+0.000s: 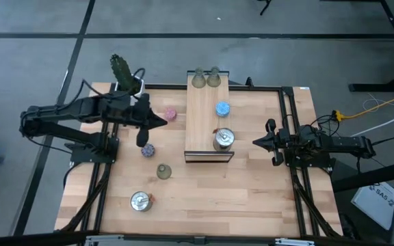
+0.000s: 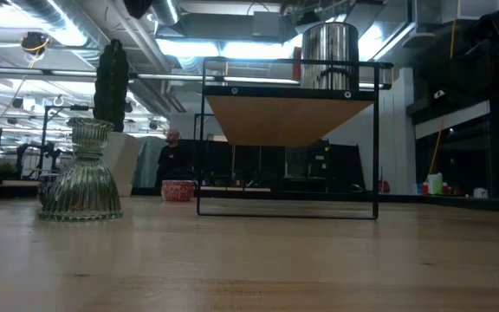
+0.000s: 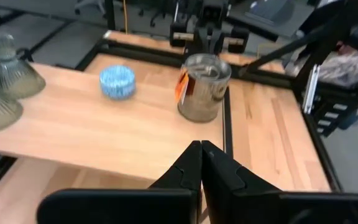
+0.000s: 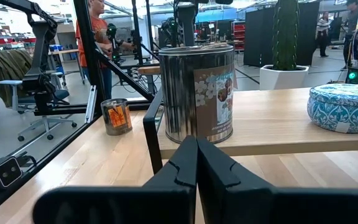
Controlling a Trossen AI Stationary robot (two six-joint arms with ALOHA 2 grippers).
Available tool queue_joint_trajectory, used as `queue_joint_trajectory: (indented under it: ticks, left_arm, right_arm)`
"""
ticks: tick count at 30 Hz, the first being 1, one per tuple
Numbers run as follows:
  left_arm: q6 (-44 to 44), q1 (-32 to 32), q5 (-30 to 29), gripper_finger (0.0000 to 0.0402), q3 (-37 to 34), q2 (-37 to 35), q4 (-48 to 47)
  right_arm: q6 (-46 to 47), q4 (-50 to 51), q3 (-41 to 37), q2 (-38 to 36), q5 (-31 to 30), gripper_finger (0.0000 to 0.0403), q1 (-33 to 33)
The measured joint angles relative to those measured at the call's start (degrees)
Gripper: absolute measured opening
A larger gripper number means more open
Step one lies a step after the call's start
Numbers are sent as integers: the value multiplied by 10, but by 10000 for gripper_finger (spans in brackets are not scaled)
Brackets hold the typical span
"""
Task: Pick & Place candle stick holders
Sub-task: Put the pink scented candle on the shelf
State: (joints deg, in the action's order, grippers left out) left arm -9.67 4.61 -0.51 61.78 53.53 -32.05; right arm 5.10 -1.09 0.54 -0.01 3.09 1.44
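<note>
We count eight candle stick holders. Four sit on the raised wooden board (image 1: 209, 116): two green holders (image 1: 205, 78) side by side at its far end, the blue holder (image 1: 222, 108) near the middle toward the right edge, and a silver holder (image 1: 223, 139) at the near end, close to the board's front edge. The other four stand on the bench (image 1: 252, 191) left of the board: the pink holder (image 1: 170, 114) farthest back, the purple holder (image 1: 148, 150) nearer, a third green holder (image 1: 163, 171) nearer again, and a second silver holder (image 1: 140, 201) toward the front left.

Appearance: the green ones are ribbed glass, bell-shaped; the blue one is low, round and patterned; the silver ones are shiny cylinders, and the one on the board carries a floral label.

Room for moving: the bench in front of the board and all along its right side is open wood. A black frame runs along the bench edges.

Left hand (image 1: 164, 119), fingers together and holding nothing, hangs just beside the pink holder, on the side away from the board. Right hand (image 1: 256, 142), fingers together and holding nothing, sits right of the board, pointing at the silver holder there.

A cactus (image 1: 121, 68) stands at the back left corner.
</note>
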Motion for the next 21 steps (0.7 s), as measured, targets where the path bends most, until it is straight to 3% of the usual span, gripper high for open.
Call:
queue_joint_trajectory:
  ticks: [21]
  left_arm:
    - [0,7,-15,2,0,30,-20]
  right_arm:
    - [0,0,0,0,0,5,0]
